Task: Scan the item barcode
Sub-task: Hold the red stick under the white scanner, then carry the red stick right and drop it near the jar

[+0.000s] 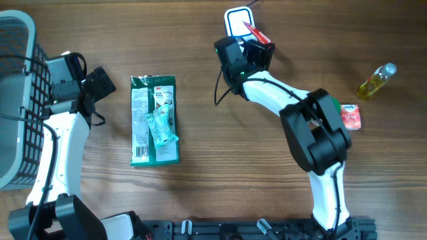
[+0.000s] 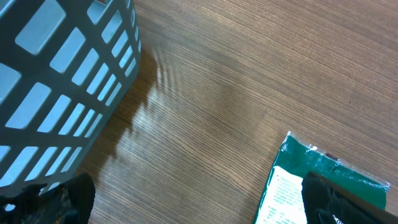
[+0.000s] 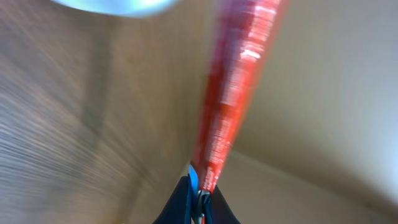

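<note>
While my right gripper (image 1: 257, 45) is in clear view overhead, the wrist camera shows it clamped on the red packet (image 1: 257, 32), held over the white scanner's (image 1: 235, 19) edge. My left gripper (image 1: 105, 79) is spread wide and empty, between the basket (image 1: 15, 40) and the green pouch (image 1: 153, 120).

The basket (image 1: 20, 40) stood at the far left edge of the table (image 1: 200, 187). My left hand (image 1: 107, 79) hung just to its right, between it and the flat packet (image 1: 143, 133), which lay left of the table's middle. A small pouch (image 1: 162, 128) lay on top of that packet. Towards the back, right of centre, my right hand (image 1: 259, 44) held the thin packet (image 1: 255, 32) by its edge, just over the scanner (image 1: 235, 20) at the rear edge. Well to the right lay a bottle (image 1: 375, 83), with a sachet (image 1: 351, 116) nearer me and slightly left of it.
</note>
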